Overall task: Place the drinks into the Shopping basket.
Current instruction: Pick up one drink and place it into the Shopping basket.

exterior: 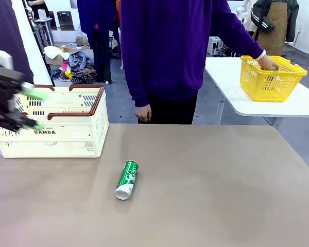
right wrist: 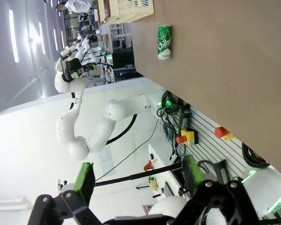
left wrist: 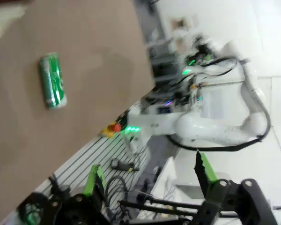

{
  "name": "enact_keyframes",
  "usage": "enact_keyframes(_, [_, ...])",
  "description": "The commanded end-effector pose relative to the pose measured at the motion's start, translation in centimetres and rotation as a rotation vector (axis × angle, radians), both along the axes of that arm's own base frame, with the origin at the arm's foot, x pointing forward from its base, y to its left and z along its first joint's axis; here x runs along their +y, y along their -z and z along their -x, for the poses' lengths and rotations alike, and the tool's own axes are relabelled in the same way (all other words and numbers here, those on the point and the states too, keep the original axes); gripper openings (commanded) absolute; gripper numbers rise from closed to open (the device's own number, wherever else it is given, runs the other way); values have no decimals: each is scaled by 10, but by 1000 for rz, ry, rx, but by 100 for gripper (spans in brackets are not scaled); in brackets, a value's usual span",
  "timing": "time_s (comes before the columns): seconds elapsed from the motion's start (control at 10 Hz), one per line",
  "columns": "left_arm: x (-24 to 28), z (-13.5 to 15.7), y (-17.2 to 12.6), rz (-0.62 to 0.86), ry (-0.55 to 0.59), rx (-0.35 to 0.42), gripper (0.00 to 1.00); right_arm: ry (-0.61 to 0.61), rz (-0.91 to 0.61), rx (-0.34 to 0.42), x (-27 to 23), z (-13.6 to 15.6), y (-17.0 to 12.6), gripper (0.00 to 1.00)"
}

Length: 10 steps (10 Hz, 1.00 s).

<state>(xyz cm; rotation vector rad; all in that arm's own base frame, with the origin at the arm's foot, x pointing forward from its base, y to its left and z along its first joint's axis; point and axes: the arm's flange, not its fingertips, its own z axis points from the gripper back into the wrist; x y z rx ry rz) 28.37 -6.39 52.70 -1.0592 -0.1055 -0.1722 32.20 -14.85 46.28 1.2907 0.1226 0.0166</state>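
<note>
A green drink can (exterior: 126,179) with white lettering lies on its side on the brown table, left of the middle. The same green can (left wrist: 52,79) lies closer in the left wrist view, and the green can (right wrist: 164,41) is more distant in the right wrist view. The cream Shopping basket (exterior: 67,136) with a brown rim stands at the table's far left. My left gripper (exterior: 37,110) hangs open at the basket's left front, holding nothing. Its green fingers (left wrist: 96,178) are spread wide. My right gripper (right wrist: 138,176) is open too, away from the table. The blue and white cans are out of view.
A person in a purple top stands at the far edge, one hand hanging (exterior: 142,112) and the other on a yellow mesh basket (exterior: 270,77) that sits on a white side table (exterior: 257,103). The brown table (exterior: 216,180) is bare to the right of the can.
</note>
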Motion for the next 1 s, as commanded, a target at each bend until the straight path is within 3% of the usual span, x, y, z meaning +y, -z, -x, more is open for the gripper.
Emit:
enact_keyframes(0.0, [-95, 2, 7, -262, 81, 32, 100, -2, 1, 14, 0, 2, -4, 100])
enact_keyframes(0.2, [-153, 0, 29, -486, 38, 7, 100, -2, 1, 14, 0, 2, -4, 100])
enact_keyframes(0.3, [-173, -4, 38, -601, -57, -36, 100, -2, 1, 14, 0, 2, -4, 100])
enact_keyframes(0.5, [-185, -9, 41, -850, -227, -192, 100, -2, 1, 14, 0, 2, -4, 100])
enact_keyframes(0.6, [-176, -4, 24, -843, -248, -188, 100, -2, 1, 14, 0, 2, -4, 100])
enact_keyframes(0.7, [-189, 0, 44, -700, -101, -184, 100, -2, 1, 14, 0, 2, -4, 100])
enact_keyframes(0.8, [-189, 0, 44, -700, -101, -184, 100, -2, 1, 14, 0, 2, -4, 100])
enact_keyframes(0.9, [-184, -7, 36, -786, -170, -238, 100, -2, 1, 14, 0, 2, -4, 100])
